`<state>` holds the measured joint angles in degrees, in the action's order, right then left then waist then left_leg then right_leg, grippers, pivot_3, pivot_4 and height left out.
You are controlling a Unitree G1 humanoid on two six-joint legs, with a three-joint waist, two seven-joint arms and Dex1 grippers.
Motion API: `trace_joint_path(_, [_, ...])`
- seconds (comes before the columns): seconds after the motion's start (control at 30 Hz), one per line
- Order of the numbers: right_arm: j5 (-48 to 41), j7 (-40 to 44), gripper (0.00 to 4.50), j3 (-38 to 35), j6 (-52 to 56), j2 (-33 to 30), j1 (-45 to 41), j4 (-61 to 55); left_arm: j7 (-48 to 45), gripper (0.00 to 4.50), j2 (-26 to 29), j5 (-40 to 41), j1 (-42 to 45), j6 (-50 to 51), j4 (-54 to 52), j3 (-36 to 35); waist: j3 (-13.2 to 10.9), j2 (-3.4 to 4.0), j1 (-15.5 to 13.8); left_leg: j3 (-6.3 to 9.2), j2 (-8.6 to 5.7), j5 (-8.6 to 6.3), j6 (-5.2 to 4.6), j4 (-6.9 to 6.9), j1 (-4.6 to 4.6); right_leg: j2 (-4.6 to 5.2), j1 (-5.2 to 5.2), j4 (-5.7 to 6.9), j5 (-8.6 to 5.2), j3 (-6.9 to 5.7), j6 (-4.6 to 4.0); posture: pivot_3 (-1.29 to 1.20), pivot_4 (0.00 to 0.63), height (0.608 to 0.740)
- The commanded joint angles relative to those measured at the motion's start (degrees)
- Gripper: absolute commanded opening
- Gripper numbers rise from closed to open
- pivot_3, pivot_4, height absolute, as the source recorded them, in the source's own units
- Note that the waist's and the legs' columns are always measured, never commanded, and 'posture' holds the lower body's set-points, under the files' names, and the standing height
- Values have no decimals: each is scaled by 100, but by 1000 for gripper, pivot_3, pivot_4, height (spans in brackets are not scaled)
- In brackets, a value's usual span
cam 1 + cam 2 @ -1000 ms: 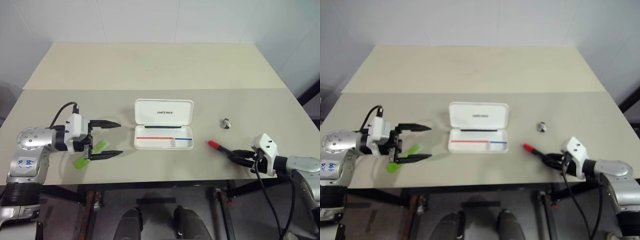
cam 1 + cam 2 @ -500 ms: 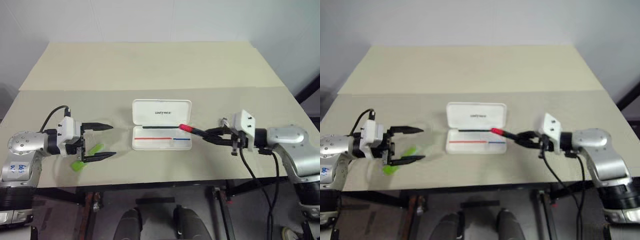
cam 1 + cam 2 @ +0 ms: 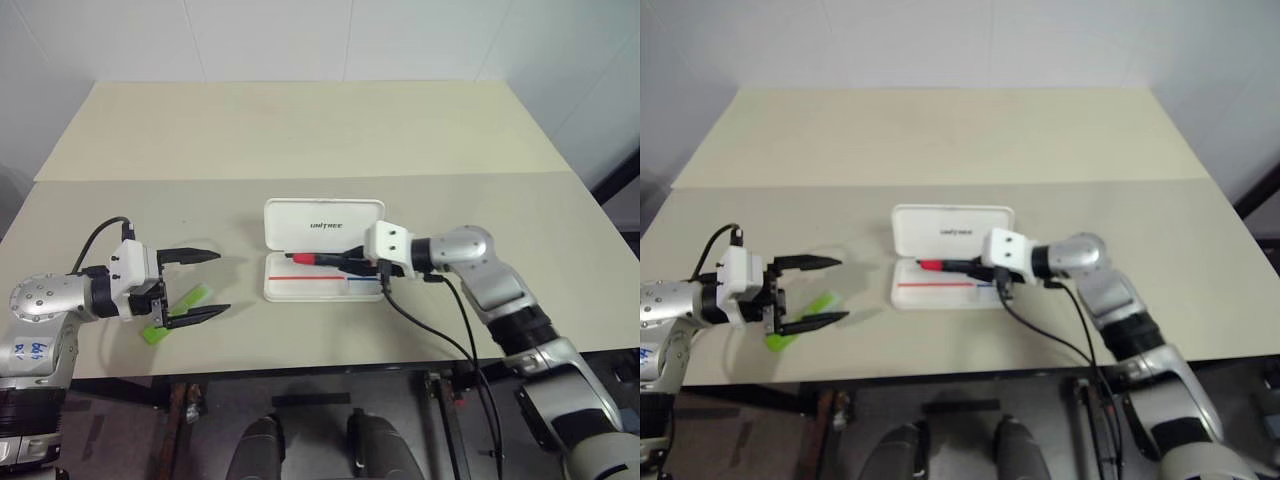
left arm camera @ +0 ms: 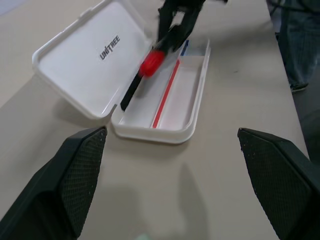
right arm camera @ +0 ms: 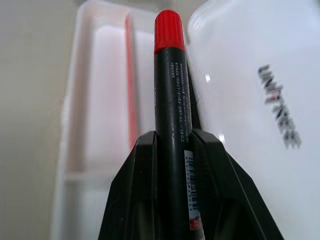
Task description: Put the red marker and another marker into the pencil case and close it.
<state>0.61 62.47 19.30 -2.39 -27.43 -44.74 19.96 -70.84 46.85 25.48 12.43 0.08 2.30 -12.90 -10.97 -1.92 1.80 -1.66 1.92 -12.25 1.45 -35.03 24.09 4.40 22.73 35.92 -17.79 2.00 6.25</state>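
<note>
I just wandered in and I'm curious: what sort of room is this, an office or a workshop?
Probably a robot test room rather than an office. A bare beige table stands against plain white walls, holding just an open white pencil case and a green highlighter, while the right gripper holds a red marker over the case.

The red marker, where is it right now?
The red marker is held in the right gripper's fingers, above the open pencil case at mid-table, its cap pointing toward the robot's left.
</note>
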Motion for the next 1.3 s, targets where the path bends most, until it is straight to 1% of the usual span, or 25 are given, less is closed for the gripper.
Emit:
trace_joint_path(0.03, [233,-111,602,112,-451,221,-277,326,89,4500,30,113,-106,-5,-256,-193,0,0,3,0,1,0,0,0,0,0,0,0,0,-2,0,0,150,740])
trace_joint_path(0.17, [325,-50,602,175,-572,399,-315,467,155,4500,37,145,-206,32,-360,-230,0,0,-6,-3,3,-2,3,1,0,4,0,0,0,-10,0,0,150,740])
trace_joint_path(0.27, [388,-43,602,214,-692,408,-284,477,201,4500,37,154,-271,66,-425,-261,0,0,-3,-5,5,-3,2,0,1,7,0,0,0,-12,0,0,150,740])
trace_joint_path(0.3, [352,-11,1335,204,-638,423,-270,464,213,4500,34,154,-286,73,-437,-269,0,0,-1,-6,5,-3,2,0,0,7,0,1,0,-12,1,0,150,740])
trace_joint_path(0.33, [374,-83,1602,190,-757,450,-282,476,227,4500,30,156,-300,81,-447,-277,0,0,0,-7,5,-3,2,0,-2,7,0,1,0,-11,0,0,150,740])
trace_joint_path(0.5, [290,-257,3363,29,-855,611,-389,457,285,4500,28,158,-341,80,-474,-274,0,0,9,-8,22,-7,8,2,-4,3,0,1,0,-13,0,0,150,740])
trace_joint_path(0.6, [-138,-101,4463,-174,-444,777,-425,172,311,4500,24,146,-365,60,-466,-279,0,0,21,-10,23,-7,9,3,-4,2,2,3,0,-12,0,0,150,740])
trace_joint_path(0.73, [-1154,167,4463,-601,598,1016,-398,-465,335,4500,28,130,-394,51,-456,-284,0,0,23,-14,49,-8,11,3,-4,2,3,4,1,-12,1,0,150,740])
trace_joint_path(0.8, [-1587,385,4463,-724,1032,1014,-339,-820,348,4500,36,121,-414,54,-451,-287,0,0,18,-14,55,-9,13,2,-4,4,3,3,1,-13,1,0,150,740])
trace_joint_path(0.83, [-1980,537,4463,-838,1371,975,-257,-1132,365,4500,49,105,-459,58,-451,-304,0,0,16,-14,57,-11,15,2,-4,4,3,3,1,-14,1,0,150,740])
trace_joint_path(0.9, [-2547,760,4463,-1056,1925,714,26,-1778,448,4500,67,37,-670,29,-454,-413,0,1,-7,-14,65,-14,20,2,-3,7,3,1,1,-16,1,0,150,740])
trace_joint_path(1.0, [-2852,804,4463,-1204,2306,365,394,-2377,597,4500,78,-94,-992,-60,-446,-571,0,0,-21,-15,77,-33,21,3,-2,16,3,-1,-1,-29,-3,0,150,740])
trace_joint_path(1.07, [-3036,806,4463,-1350,2473,109,713,-2759,902,4500,30,-226,-1299,-1,-364,-756,0,0,-11,-24,78,-39,20,2,-2,18,4,-20,-3,-30,-6,0,150,740])
trace_joint_path(1.13, [-3273,803,4463,-1658,2606,-216,1077,-3139,1318,4500,-155,-305,-1712,-3,-243,-1054,0,0,-2,-29,81,-46,19,5,-6,20,4,-24,-6,-27,-11,0,150,740])
trace_joint_path(1.2, [-3379,829,4463,-1882,2609,-488,1316,-3296,1542,4500,-296,-366,-2030,-49,-248,-1191,0,1,17,-34,87,-56,17,7,-9,20,7,-26,-6,-21,-12,0,150,740])
trace_joint_path(1.3, [-3379,977,4463,-2052,2475,-842,1541,-3285,1712,4500,-448,-408,-2307,-75,-350,-1181,0,0,17,-44,92,-72,16,7,-27,22,6,-29,-8,-14,-14,0,150,740])
